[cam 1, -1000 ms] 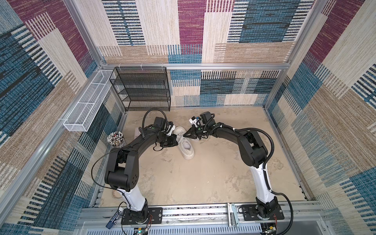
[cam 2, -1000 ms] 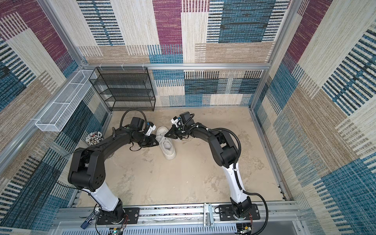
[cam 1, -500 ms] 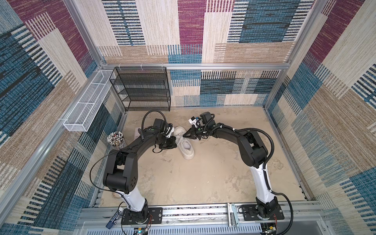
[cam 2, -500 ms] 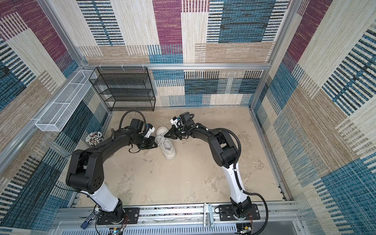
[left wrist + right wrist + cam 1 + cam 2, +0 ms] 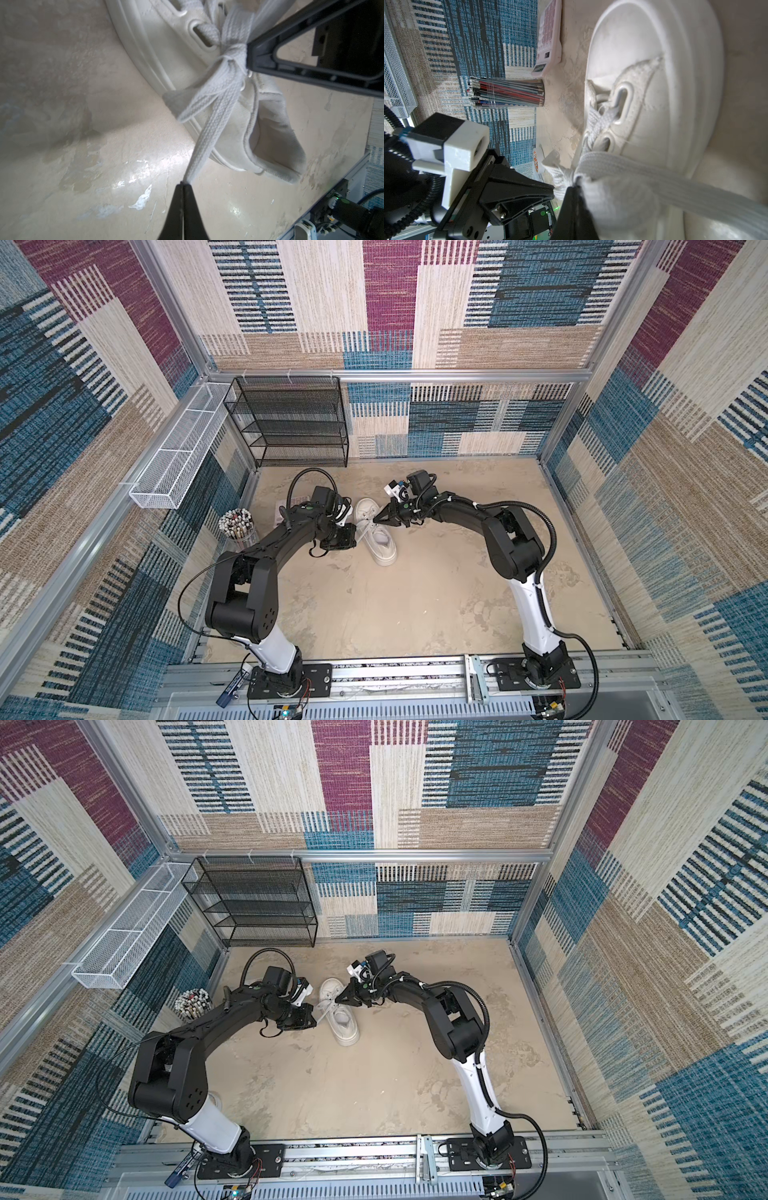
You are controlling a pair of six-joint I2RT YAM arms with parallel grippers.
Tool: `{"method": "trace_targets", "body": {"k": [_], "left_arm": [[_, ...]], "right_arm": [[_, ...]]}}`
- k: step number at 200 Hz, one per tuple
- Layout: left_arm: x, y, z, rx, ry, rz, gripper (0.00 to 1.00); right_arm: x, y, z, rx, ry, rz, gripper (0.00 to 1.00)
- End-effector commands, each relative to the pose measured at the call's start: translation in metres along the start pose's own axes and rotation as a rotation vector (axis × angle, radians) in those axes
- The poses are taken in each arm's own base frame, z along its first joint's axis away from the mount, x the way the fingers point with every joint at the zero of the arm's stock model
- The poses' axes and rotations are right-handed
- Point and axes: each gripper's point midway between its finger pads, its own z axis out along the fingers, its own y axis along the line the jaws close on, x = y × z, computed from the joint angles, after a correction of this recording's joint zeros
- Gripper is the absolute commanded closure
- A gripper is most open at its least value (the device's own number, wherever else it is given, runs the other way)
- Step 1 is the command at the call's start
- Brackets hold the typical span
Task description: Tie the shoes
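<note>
The sandy surface [image 5: 415, 605] fills the floor of the cell. At its back left corner stands a black mesh rack [image 5: 291, 423], and a white wire basket [image 5: 178, 464] hangs on the left wall.

The white sneaker [image 5: 384, 549] stands on its sole in the far middle part of the surface, between the two arms. Its toe points to the back wall. Left of it are a clear cup of pencils [image 5: 237, 524] and a pink calculator [image 5: 550, 37].

The left pincer [image 5: 182, 184] is clenched on one strand of the laces [image 5: 209, 133], which runs straight and tight from its tips up to the knot [image 5: 234, 52] over the eyelets. The right pincer [image 5: 376, 521] is also clenched. Its tips are right at the knot and pinch the laces there.
</note>
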Motion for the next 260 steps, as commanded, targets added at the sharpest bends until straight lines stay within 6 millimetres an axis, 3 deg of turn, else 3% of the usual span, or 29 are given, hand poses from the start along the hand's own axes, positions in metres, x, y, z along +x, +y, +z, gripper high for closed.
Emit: {"method": "trace_targets", "body": {"k": [1, 68, 78, 88, 122, 200, 260], "left_arm": [[0.007, 0.005, -0.002, -0.019, 0.029, 0.001, 1.00], [0.006, -0.001, -0.002, 0.012, 0.025, 0.010, 1.00], [0.004, -0.003, -0.003, 0.024, 0.014, 0.013, 0.79], [0.002, -0.006, -0.005, 0.030, -0.003, 0.019, 0.68], [-0.013, -0.008, -0.020, 0.049, -0.090, 0.009, 0.56], [-0.058, -0.012, -0.009, 0.187, -0.176, -0.071, 0.40], [-0.061, -0.017, -0.004, 0.241, -0.183, -0.083, 0.38]], "right_arm": [[-0.004, -0.001, 0.000, 0.011, -0.013, -0.011, 0.96], [-0.007, 0.008, -0.002, -0.003, -0.016, -0.025, 0.95], [-0.007, 0.016, -0.005, -0.025, -0.023, -0.035, 0.90], [-0.010, 0.024, -0.010, -0.046, -0.036, -0.044, 0.85], [-0.022, 0.035, -0.029, -0.046, -0.079, -0.066, 0.75], [-0.036, -0.014, -0.042, 0.081, -0.112, -0.034, 0.58], [-0.032, -0.005, -0.044, 0.031, -0.106, -0.034, 0.59]]}}
